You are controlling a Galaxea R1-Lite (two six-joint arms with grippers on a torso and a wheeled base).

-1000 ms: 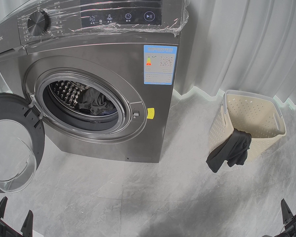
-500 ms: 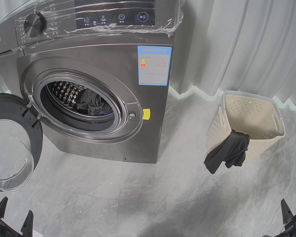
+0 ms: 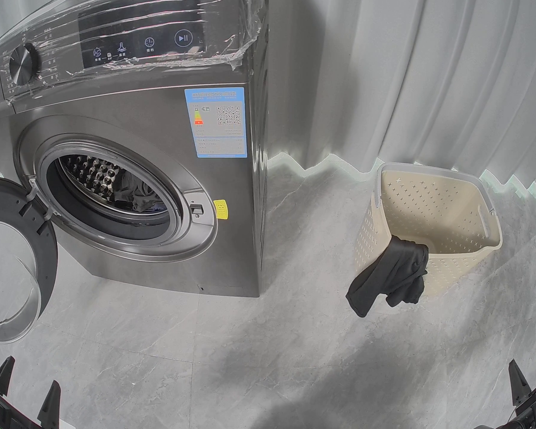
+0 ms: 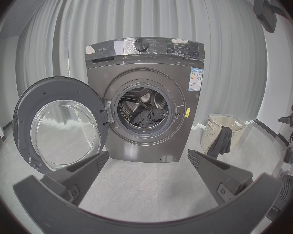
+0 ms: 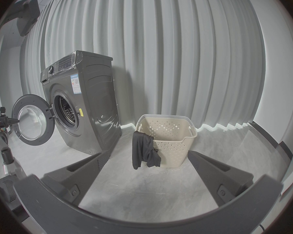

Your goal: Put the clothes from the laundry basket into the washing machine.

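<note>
1. Fingers point(image 5: 218, 176) of the right gripper point(image 3: 530, 366) spread and empty, lower right; left gripper point(image 3: 28, 382) likewise splayed, lower left.
2. Black garment point(image 3: 393, 272) draped over the laundry basket point(image 3: 488, 210) rim, right of centre; dark clothes point(image 3: 134, 195) already in the washing machine point(image 3: 131, 108) drum.
3. Likely step: approach the basket. Aim the right gripper at the bunched fold on the rim.
4. Against earlier: whole view shifted, machine and basket sit further left. This is camera motion, nothing displaced.

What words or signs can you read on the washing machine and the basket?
Control panel on the washing machine: a play-pause sign; other print too small to read.
Brand mark on its top corner: AUX.
Blue label on its front: too small to read.
Yellow sticker by the door opening: unreadable.
Laundry basket: no writing.
</note>
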